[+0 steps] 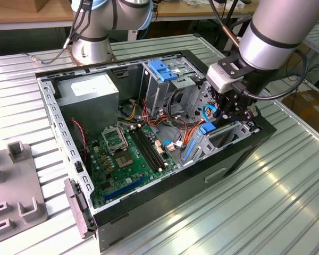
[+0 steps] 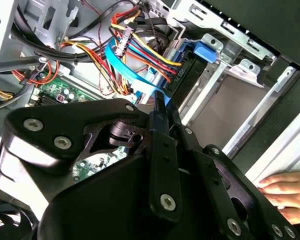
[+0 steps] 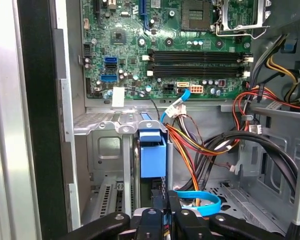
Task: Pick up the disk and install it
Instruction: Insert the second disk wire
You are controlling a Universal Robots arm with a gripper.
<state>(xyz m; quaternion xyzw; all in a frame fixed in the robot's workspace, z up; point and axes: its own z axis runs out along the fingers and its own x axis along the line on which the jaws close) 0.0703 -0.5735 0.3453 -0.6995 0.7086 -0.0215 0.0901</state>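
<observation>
The disk [image 3: 152,155] stands on edge in a slot of the metal drive bay [image 3: 107,125] at the computer case's corner, its blue rail end facing the first wrist view. In the exterior view the disk's blue rail [image 1: 206,129] shows just below my gripper [image 1: 227,116]. My gripper [image 3: 168,212] hangs over the disk's near end with its fingers closed together and nothing visible between them. In the second wrist view my gripper [image 2: 161,111] points at the disk's dark edge [image 2: 184,75] beside a light-blue flat cable [image 2: 127,67].
The open case [image 1: 244,154] lies on a slatted metal table [image 1: 287,202]. Bundled red, yellow and black cables [image 3: 205,145] crowd the bay. A blue latch [image 1: 162,69] tops the upper cage, beside a grey power-supply box [image 1: 90,90]. A person's hand [image 2: 285,192] rests outside the case.
</observation>
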